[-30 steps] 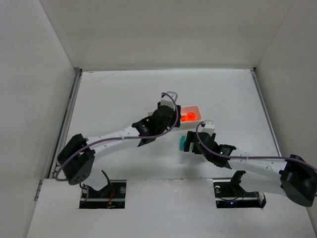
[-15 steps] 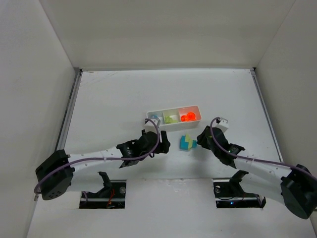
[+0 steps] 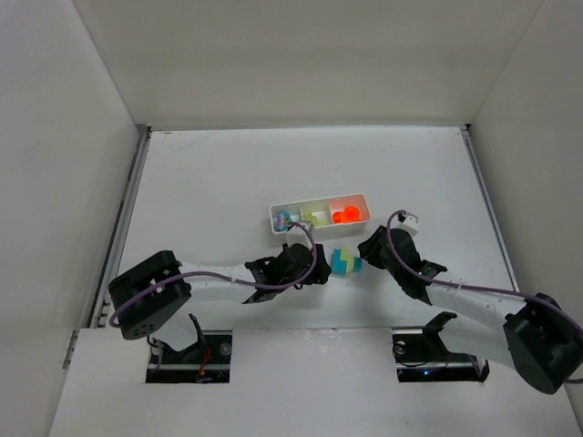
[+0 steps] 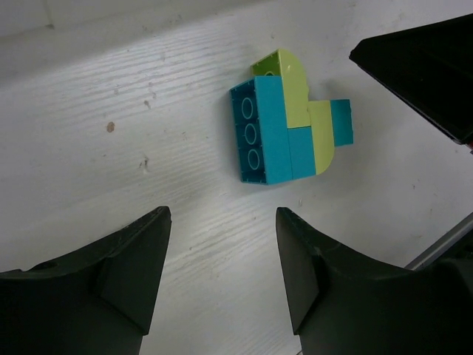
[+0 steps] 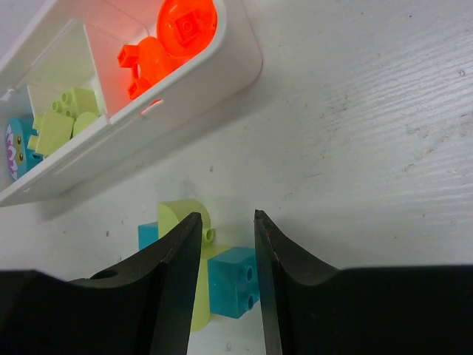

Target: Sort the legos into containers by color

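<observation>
A joined cluster of teal and yellow-green legos (image 3: 343,262) lies on the table just in front of the tray. My right gripper (image 5: 228,218) reaches it from the right, its jaws part open at the small teal brick (image 5: 230,285) beside the rounded yellow-green piece (image 5: 181,214). My left gripper (image 4: 222,214) stands open and low, just left of the cluster (image 4: 284,126), with only bare table between its fingers. The white tray (image 3: 319,200) holds orange legos (image 3: 345,215) in the right compartment, yellow-green ones (image 3: 314,218) in the middle and teal (image 3: 284,219) in the left.
The right gripper's black finger (image 4: 421,66) shows at the upper right of the left wrist view, close to the cluster. The tray's near wall (image 5: 185,89) is a short way beyond the right fingertips. White walls enclose the table on three sides.
My left arm left the tray, pulled back, then came in low at the cluster's left. My right gripper narrowed from wide open to part open at the cluster's teal brick.
</observation>
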Robot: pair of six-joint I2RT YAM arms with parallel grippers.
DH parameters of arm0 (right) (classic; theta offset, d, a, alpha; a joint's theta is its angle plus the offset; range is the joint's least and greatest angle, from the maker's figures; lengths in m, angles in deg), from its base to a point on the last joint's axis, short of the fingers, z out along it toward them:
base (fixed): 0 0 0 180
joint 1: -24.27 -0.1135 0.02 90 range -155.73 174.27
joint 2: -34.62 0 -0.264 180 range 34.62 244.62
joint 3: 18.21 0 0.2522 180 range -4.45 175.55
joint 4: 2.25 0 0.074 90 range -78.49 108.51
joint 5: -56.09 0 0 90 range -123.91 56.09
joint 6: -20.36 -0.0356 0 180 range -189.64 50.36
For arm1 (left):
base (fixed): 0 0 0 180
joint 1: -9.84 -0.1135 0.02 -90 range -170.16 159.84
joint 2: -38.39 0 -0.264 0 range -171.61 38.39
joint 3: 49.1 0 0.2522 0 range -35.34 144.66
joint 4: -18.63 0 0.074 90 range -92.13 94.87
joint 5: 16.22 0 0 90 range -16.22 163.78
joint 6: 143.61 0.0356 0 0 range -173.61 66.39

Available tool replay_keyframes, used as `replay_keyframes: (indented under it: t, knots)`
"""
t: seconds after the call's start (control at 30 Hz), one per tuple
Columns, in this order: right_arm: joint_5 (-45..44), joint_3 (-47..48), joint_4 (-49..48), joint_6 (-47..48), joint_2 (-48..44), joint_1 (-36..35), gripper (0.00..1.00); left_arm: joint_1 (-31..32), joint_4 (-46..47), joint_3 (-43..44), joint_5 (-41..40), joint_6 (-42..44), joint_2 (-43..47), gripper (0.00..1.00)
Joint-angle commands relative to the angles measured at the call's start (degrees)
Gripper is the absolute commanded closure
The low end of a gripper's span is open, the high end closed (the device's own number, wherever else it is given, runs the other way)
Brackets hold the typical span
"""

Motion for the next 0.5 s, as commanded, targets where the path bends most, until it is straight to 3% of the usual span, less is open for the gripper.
replay_keyframes:
  t: [0.0,0.1,0.37,0.47]
  knots:
    - [1.1,-0.5,-3.9,-0.7,0.8,0.1,0.6,-0.3,6.6,4.2,2.0,0.2,-2.9,0.45]
    - [1.4,-0.5,-4.7,-1.0,2.1,0.1,0.6,-0.1,7.9,6.2,2.9,0.2,-5.6,0.46]
    - [1.8,-0.5,-5.6,-1.3,3.0,0.0,0.59,0.2,8.5,8.5,3.7,-0.3,-9.6,0.62]
    - [2.0,-0.5,-5.8,-1.3,3.2,0.0,0.59,0.3,8.6,8.8,4.3,-0.6,-10.8,0.63]
